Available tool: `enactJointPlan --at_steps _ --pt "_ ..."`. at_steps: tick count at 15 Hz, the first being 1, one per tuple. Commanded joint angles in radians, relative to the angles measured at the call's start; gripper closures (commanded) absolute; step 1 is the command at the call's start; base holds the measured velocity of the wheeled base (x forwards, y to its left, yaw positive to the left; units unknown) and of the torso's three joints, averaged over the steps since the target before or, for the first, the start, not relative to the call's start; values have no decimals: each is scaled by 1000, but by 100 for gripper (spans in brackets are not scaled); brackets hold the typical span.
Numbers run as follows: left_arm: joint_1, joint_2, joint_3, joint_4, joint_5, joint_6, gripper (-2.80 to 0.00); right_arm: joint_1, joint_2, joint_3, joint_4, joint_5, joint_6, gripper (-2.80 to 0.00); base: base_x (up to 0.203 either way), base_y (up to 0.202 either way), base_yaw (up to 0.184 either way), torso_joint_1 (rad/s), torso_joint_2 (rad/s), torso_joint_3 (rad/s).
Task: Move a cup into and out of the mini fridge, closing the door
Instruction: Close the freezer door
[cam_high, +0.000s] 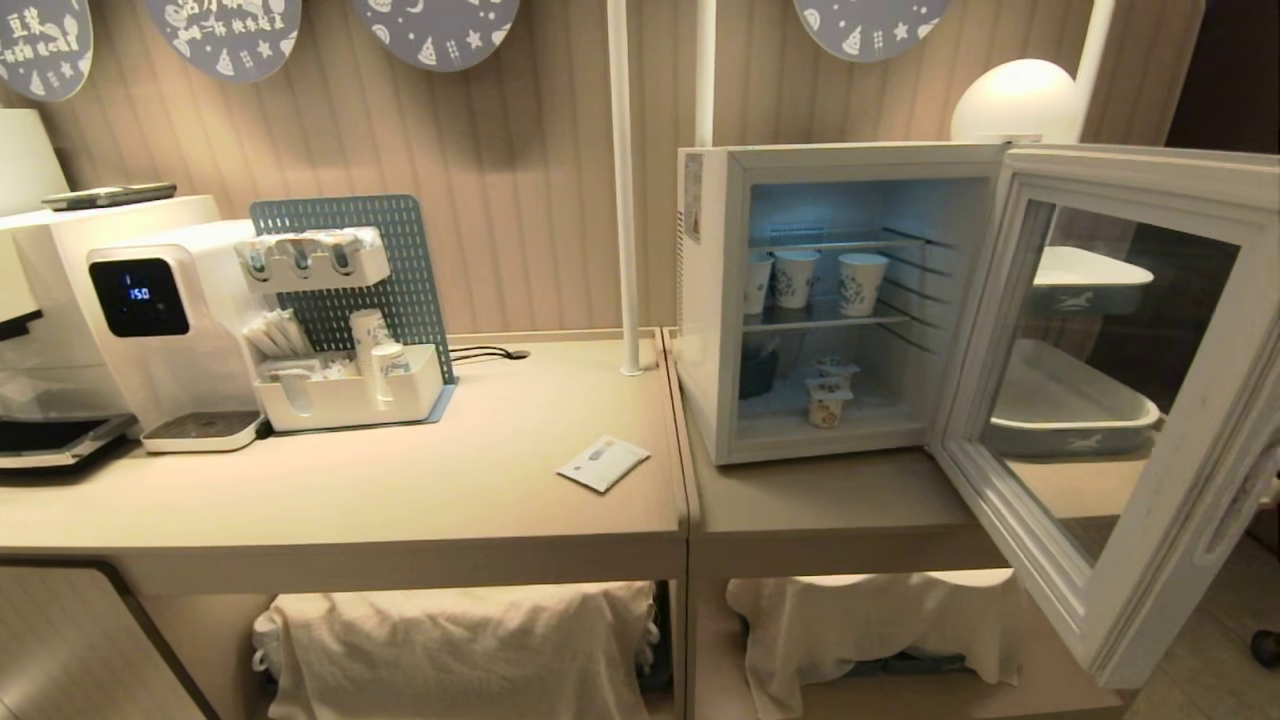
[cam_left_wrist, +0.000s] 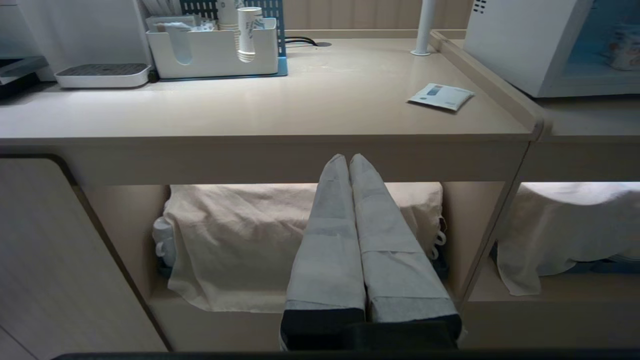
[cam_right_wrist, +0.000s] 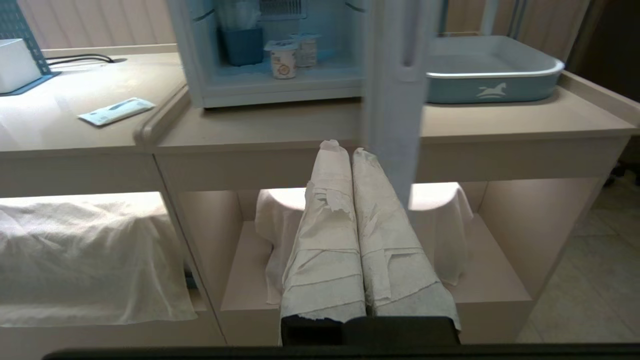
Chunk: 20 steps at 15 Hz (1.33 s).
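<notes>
Counters (cam_high: 400, 500) of pale wood run across the scene in two joined sections, and the mini fridge (cam_high: 705, 300) stands on the right-hand one, close to the seam. Its door (cam_high: 1150, 400) hangs wide open, swung out past the counter's front edge; the outer end is cut off at the edge of the head view. Through the door's glass two grey-blue trays (cam_high: 1070, 410) show, stacked behind the fridge's right side, only partly readable. Inside the fridge, three paper cups (cam_high: 862, 283) stand on the middle wire shelf, the leftmost half hidden by the frame. Small lidded pots (cam_high: 828, 400) sit on the fridge floor, beside a dark container (cam_high: 757, 375) too dim to identify. Left of the fridge, well apart, a water dispenser (cam_high: 170, 330) with a lit black screen stands by a pegboard organiser (cam_high: 350, 390) holding stacked cups and sachets. Between organiser and fridge, near the counter's front, lies a flat white packet (cam_high: 603, 462). Cloth-draped bundles (cam_high: 460, 640) fill the open shelves under the counters; what they cover is hidden.

Neither arm reaches the head view. The left gripper (cam_left_wrist: 348, 159) hangs below counter level, left of the fridge, its wrapped fingers (cam_left_wrist: 330, 225) pressed together around nothing. The right gripper (cam_right_wrist: 341, 148) sits low before the fridge, just beside the door's edge, likewise clenched and empty.
</notes>
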Motion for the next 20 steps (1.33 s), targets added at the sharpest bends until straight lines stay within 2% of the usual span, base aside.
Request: enactJointPlan --at_steps 1,15,20 --pt "0 0 2 0 1 0 0 0 2 2 0 0 1 0 0 -192 -1 2 4 -1" --pt "0 0 2 0 1 0 0 0 2 2 -3 3 4 0 0 -190 0 2 2 2" --pt "0 0 2 0 1 0 0 0 5 -7 17 3 3 0 3 -20 7 1 0 0"
